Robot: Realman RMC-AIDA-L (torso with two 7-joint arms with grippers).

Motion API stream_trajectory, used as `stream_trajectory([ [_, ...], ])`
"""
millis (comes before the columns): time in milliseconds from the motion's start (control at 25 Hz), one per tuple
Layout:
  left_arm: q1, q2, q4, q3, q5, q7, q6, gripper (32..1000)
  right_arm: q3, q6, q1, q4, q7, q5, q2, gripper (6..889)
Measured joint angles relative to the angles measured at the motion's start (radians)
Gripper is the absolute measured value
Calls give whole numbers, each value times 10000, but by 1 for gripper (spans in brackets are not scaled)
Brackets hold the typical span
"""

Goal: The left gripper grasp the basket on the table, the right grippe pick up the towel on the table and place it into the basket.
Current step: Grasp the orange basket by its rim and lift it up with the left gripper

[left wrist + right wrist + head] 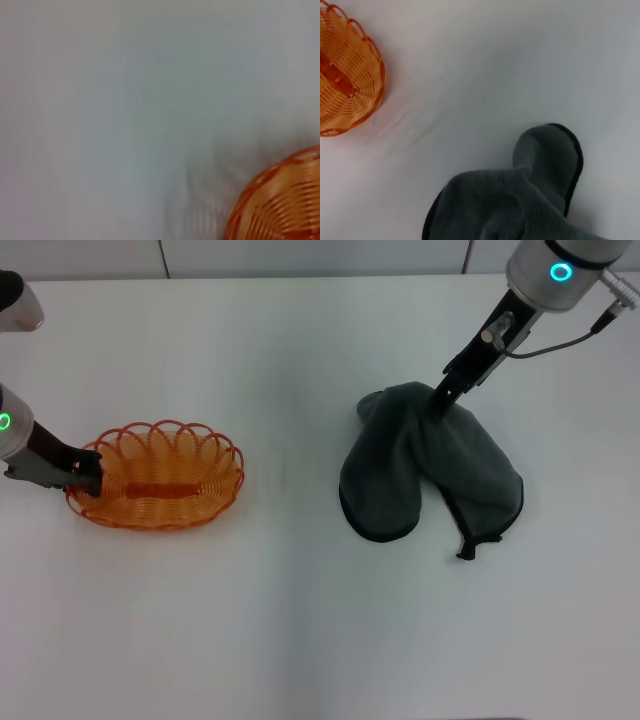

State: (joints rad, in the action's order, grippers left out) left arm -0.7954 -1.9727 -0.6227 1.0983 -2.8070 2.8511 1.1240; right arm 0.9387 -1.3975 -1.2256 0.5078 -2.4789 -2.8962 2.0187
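Now, operator, here is your scene.
Basket: your small oval orange wire basket (158,476) sits on the plain white table (300,620) near its left edge, upright.
Left gripper: your black two-fingered left gripper (88,473) is at the basket's left rim, jaws pinched on the looped wire.
Towel: your dark grey cloth towel (425,468) lies right of centre, well apart from the basket, in two lobes.
Right gripper: your slim black right grippe (440,406) presses into the towel's far fold; you cannot tell how its jaws stand.

A pale grey wall (300,255) with vertical seams borders the far edge.
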Motion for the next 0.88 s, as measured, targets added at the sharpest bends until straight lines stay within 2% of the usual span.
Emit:
stream_trajectory([
  [240, -5, 0, -1, -57, 18, -145, 31, 208, 0, 1, 0, 0, 0, 0, 0, 859],
  [520, -15, 3, -57, -115, 19, -254, 83, 205, 0, 1, 0, 0, 0, 0, 0, 859],
  [880, -13, 82, -169, -136, 194, -321, 237, 201, 1, 1, 0, 0, 0, 0, 0, 859],
])
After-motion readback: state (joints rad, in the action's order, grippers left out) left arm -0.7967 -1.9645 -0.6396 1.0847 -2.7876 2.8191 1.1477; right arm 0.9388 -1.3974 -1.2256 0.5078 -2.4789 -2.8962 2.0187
